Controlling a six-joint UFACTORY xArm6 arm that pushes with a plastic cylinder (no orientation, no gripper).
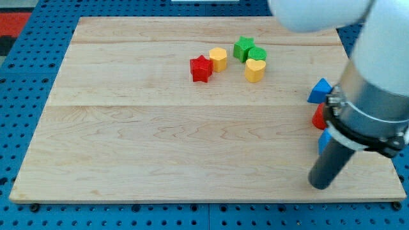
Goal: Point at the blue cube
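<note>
My tip is moving low over the board near the view's bottom right corner. A blue block, mostly hidden behind the rod, lies just above the tip; its shape cannot be made out. Above it a red block peeks out beside the arm, and a blue triangular block sits higher at the view's right. The arm's body covers the area to the right of these.
Near the view's top centre is a cluster: a red star, a yellow hexagon-like block, a green star, a green round block and a yellow heart. The wooden board lies on a blue pegboard.
</note>
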